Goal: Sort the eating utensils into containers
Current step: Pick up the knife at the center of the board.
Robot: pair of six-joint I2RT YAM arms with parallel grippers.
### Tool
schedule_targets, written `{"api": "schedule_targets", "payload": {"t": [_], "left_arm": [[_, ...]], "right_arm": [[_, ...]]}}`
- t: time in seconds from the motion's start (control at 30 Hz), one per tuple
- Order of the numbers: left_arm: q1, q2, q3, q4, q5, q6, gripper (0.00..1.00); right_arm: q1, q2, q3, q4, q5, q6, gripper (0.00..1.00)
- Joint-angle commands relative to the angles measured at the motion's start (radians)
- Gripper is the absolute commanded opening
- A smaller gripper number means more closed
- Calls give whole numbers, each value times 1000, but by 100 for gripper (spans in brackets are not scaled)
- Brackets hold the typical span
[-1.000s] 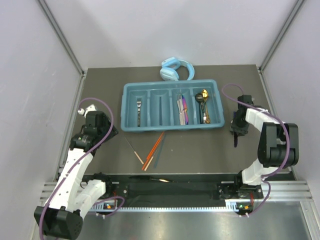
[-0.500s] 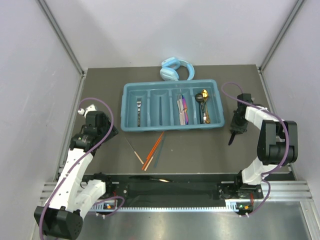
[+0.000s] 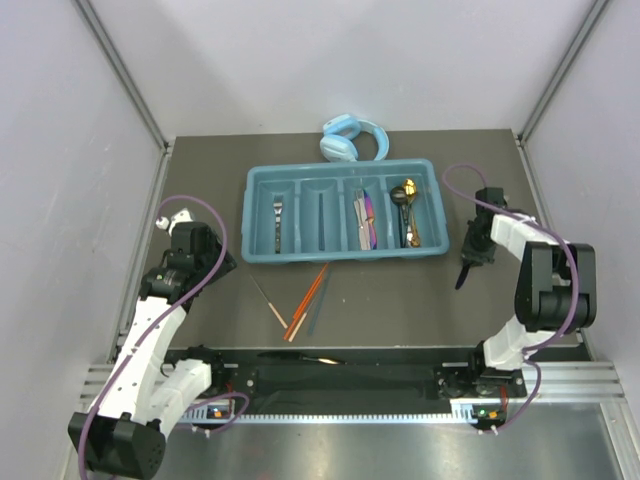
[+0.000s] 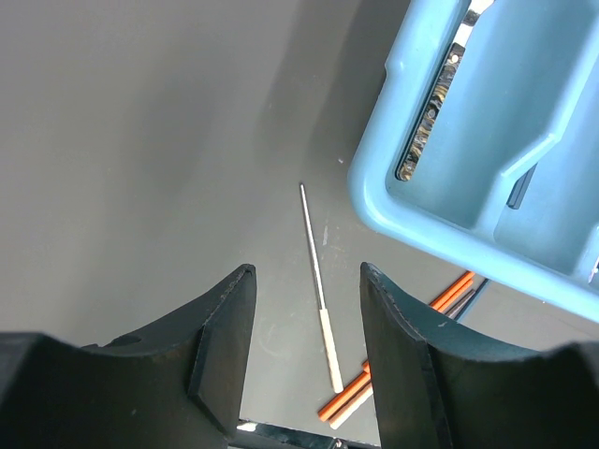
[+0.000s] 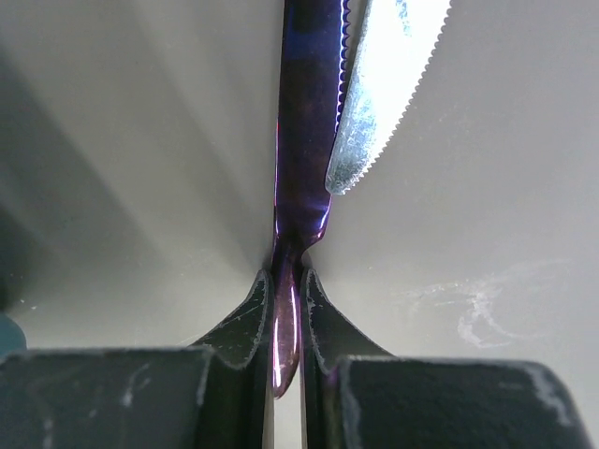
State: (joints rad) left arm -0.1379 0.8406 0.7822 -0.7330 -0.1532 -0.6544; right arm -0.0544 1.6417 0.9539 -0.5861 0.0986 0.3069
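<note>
The right hand point(image 5: 285, 309) is pressed together on the handle of a purple knife point(image 5: 304, 140); its toothed blade points away from the hand; seen from above, this knife point(image 3: 461, 278) is just right of the blue tray point(image 3: 256, 180), outside it. The left hand point(image 4: 307, 271) is spread and holds nothing; it hangs over the surface point(image 3: 400, 290) left of the tray. On the surface in front of the tray lie orange chopsticks point(image 3: 308, 298) and a thin stick point(image 4: 316, 281) with a white handle. In the tray a fork point(image 3: 277, 215) lies in the leftmost compartment, knives point(image 3: 365, 222) in the third, spoons point(image 3: 408, 212) in the rightmost; headphones point(image 3: 352, 138) lie behind the tray.
</note>
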Motion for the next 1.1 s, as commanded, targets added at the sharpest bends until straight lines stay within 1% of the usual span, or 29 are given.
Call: {"api": "schedule_targets", "payload": {"t": [0.0,0.17,0.5,0.77,0.8,0.83,1.07], "left_arm": [[6,-9,-1,35,-3,12,53],[6,-11,-3,37,-3,10,53],[6,-15,-1,35,1,12,53],[4,-17,-3,37,3,12,53],[6,-15,-3,37,4,12,53],[6,-14,-3,37,3,12,53],[6,-11,-3,40,6,13,53]], "right_arm": [[16,-19,-105,68,-132,46,0],[27,-141,-153,48,-165,73,0],[47,-321,-216,-6,-114,136,0],[47,-411,-162,-75,-103,146,0],[47,-425,-147,-89,-71,147,0],[77,-428,-138,-95,-65,147,0],[103,-451,-61,-147,-25,150,0]]}}
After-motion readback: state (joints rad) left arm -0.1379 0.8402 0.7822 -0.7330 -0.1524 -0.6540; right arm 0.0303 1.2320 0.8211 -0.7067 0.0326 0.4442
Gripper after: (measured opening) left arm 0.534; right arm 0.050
